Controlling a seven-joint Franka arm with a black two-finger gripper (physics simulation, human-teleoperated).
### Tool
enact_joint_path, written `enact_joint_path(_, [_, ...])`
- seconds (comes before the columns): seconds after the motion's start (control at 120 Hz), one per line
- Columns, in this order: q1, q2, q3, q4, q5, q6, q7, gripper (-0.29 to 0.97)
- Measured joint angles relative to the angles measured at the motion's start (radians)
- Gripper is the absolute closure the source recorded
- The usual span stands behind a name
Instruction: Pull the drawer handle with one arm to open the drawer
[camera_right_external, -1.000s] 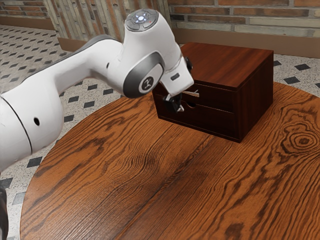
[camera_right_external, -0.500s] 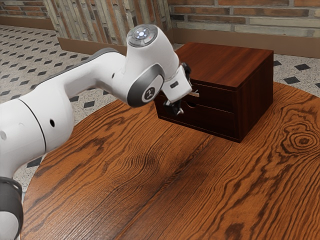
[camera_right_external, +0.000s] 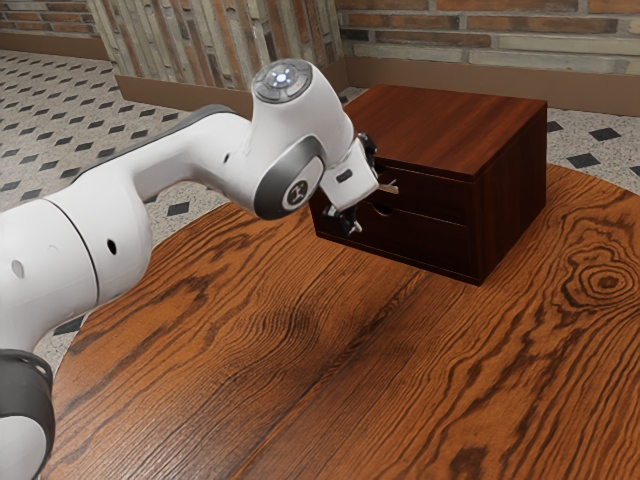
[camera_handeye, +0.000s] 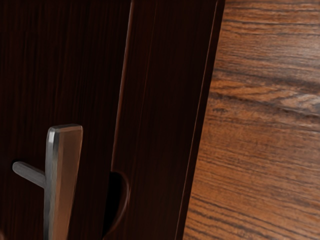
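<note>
1. Drawer handle (camera_right_external: 386, 186): metal bar on a short stem on the upper drawer (camera_right_external: 428, 194) of the dark wood cabinet (camera_right_external: 470, 140); it sits right at the gripper (camera_right_external: 354, 209), with its free end poking out just past the hand on the cabinet side.
2. Jaws: they're wide apart, not clamped on the bar; the dark fingers show at either end of the white hand in the exterior view.
3. Wrist view: handle (camera_handeye: 62, 180) close in front of the hand, stem running back into the drawer front; a half-round cutout (camera_handeye: 117, 200) in the neighbouring lower drawer front is just beside it; bare table (camera_handeye: 260, 125) beyond the cabinet edge.
4. Progress, my read: approach is done, hand is at the handle; the upper drawer front looks flush with the cabinet face and the lower drawer (camera_right_external: 425, 238), so no opening is visible yet.
5. Left to do: get a grip on the bar, then pull straight out from the cabinet face, away from the cabinet, across the table (camera_right_external: 300, 350).
6. Risk, judged: the bar is thin and off to one side of the jaws; a partial hold could slip on the pull.
</note>
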Motion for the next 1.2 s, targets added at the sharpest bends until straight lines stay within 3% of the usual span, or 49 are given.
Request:
enact_joint_path(0.467, [0.001,0.022,0.001,-0.004,0.003,0.037,-0.018,0.00])
enact_joint_path(0.883, [0.001,0.022,0.000,-0.034,0.052,0.046,-0.028,-0.01])
enact_joint_path(1.2, [0.003,-0.038,0.004,-0.110,0.060,0.045,-0.032,0.03])
